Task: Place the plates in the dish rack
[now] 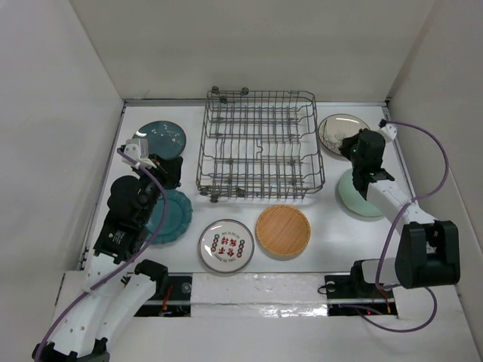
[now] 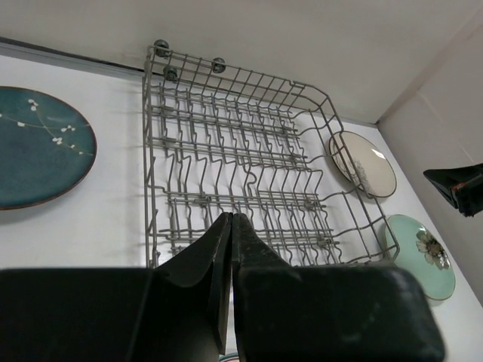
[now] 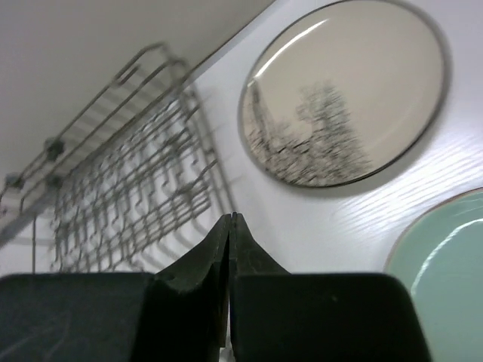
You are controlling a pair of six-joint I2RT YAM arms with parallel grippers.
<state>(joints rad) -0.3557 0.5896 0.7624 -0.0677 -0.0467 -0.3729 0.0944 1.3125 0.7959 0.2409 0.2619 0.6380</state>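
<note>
Currently the left gripper is hovering shut and empty by the teal scalloped plate, the right gripper likewise near the beige-grey plate. Both plates are lying on the worktop outside the empty dish rack. Opening wide before pinching a rim seems wise.

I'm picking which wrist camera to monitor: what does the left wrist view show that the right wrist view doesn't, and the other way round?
Left wrist only: the dark teal plate lying left of the dish rack, and the left gripper, shut. Right wrist only: the right gripper, shut, seen from behind. Both: the rack with no plates in it, plus the beige plate and the pale green plate, both lying outside it.
</note>
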